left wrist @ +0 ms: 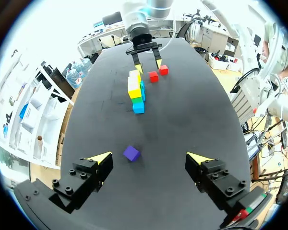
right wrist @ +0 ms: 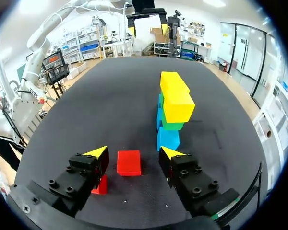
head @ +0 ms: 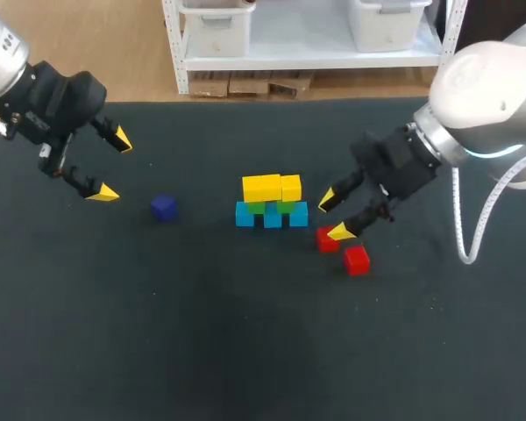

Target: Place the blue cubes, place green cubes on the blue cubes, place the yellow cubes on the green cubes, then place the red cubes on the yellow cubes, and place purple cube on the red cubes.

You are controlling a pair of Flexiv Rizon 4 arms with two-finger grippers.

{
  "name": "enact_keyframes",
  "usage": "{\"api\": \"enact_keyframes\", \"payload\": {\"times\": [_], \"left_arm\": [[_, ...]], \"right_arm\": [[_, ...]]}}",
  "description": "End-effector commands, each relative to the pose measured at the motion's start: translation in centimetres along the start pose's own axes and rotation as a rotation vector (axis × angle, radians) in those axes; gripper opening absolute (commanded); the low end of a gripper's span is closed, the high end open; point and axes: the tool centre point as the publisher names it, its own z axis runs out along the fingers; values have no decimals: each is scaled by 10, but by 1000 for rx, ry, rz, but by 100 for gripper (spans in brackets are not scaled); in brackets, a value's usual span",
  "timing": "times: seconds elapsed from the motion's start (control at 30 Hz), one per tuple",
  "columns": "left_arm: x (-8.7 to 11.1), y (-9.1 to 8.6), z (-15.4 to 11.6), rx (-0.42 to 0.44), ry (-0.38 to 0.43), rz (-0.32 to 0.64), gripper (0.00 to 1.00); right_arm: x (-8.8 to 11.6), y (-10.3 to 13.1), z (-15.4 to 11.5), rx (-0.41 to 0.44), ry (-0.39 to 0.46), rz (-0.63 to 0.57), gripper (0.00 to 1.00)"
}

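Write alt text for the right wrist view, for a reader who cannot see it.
The right gripper is open over a black table, with a red cube seen between its fingers. Ahead stands a stack: blue cubes below, green cubes, yellow cubes on top. A second red cube lies beside one finger.

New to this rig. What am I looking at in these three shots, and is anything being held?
Two robot arms work over a black table. The head view looks down from above and behind the robot. Each round picture comes from a camera on one arm's wrist, looking out along its fingers. In the middle stands a stack: blue cubes at the bottom, green cubes on them, yellow cubes on top. Two red cubes lie beside the right gripper. A purple cube sits alone nearer the left gripper. Both grippers are open and hold nothing; one red cube lies untouched between the right fingers.
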Motion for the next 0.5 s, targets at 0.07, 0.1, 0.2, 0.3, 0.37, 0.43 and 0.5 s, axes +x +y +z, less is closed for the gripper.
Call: {"api": "enact_keyframes", "payload": {"times": [0.07,0.1,0.2,0.3,0.37,0.43,0.5], "left_arm": [[1,1,1,1,-3,4,100],[1,1,1,1,-3,4,100],[1,1,1,1,-3,4,100],[1,1,1,1,-3,4,100],[1,1,1,1,-3,4,100],[1,1,1,1,-3,4,100],[1,1,1,1,-3,4,100]], "right_arm": [[3,1,2,-9,-4,6,67],[3,1,2,-10,-4,8,67],[5,2,2,-11,-5,12,68],[8,2,4,-11,-4,17,67],[10,2,5,-12,-5,19,64],[11,3,5,-13,-5,21,62],[13,4,6,-17,-5,24,62]]}}
